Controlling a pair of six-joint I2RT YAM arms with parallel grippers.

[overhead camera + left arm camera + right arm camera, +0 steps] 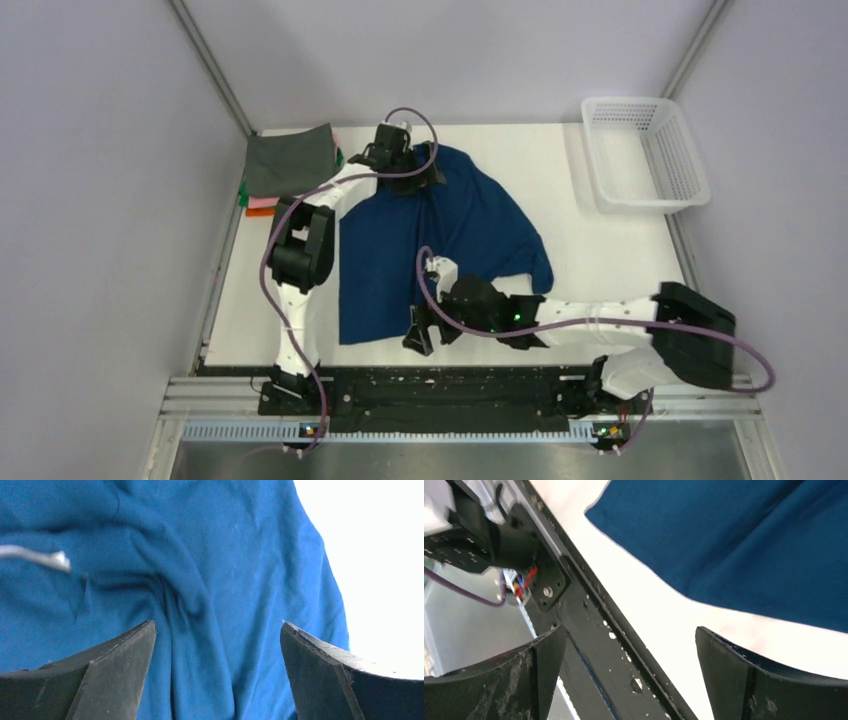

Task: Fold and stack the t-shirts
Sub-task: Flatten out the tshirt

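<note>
Both claws stood wide apart and empty. The left gripper (217,624) hung over the far, rumpled part of the navy t-shirt (440,240), and the right gripper (630,629) sat low by the shirt's near hem, above the bare table (600,250) and the black rail (589,625).

The shirt lay spread but creased in the middle of the table, unfolded, so I judged the step to be setting up the first grasp. Next, each claw would need to drop onto a cloth edge and pinch only one layer.

The stack of folded tees (288,160) sat at the far left corner, grey on top, with only slivers of pink, green and orange showing below. The sleeves were hard to trace, and a white blur (35,557) in the left wrist view could not be identified. The white mesh basket (690,165) stood well apart, at the far right.
</note>
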